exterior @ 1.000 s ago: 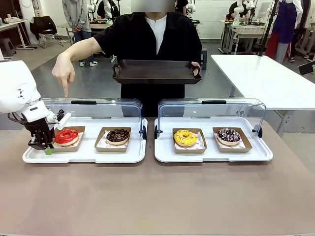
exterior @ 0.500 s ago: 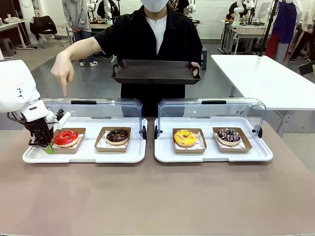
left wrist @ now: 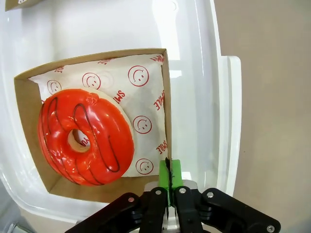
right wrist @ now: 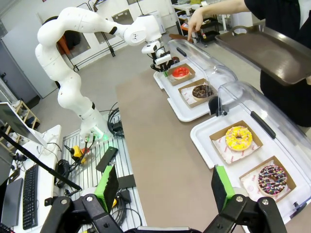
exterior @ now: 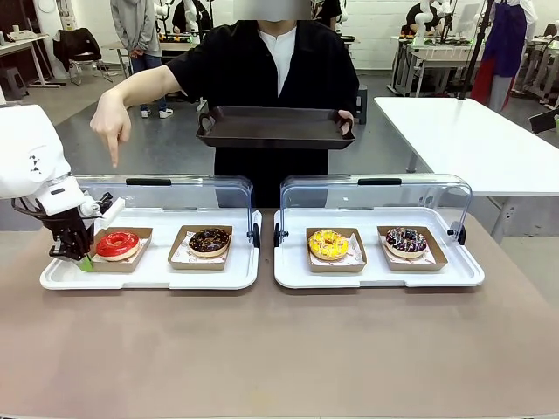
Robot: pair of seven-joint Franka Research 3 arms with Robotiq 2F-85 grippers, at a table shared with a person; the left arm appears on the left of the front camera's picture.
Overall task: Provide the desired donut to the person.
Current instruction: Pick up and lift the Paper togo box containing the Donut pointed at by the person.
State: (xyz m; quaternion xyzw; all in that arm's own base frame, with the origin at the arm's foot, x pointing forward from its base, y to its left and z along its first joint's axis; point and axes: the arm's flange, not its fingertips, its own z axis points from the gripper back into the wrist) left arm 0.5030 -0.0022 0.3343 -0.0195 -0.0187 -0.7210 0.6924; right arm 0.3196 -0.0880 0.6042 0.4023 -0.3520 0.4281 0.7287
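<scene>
Left claw (left wrist: 169,175) pinched tight on rim of cardboard tray (left wrist: 167,104) carrying red-glazed donut (exterior: 118,243), inside left white serving tray (exterior: 159,272) on bench (exterior: 279,349); right claw (right wrist: 165,183) gaping wide; person's hand (exterior: 112,131) points down over that donut.

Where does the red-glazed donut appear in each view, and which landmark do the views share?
Front view: red donut at far left, in the brown box on the left white tray.
Left wrist view: donut left of centre, large, in that box.
Right wrist view: donut small, top centre.
Shared landmark: left gripper, jaws shut on the box's edge.
</scene>
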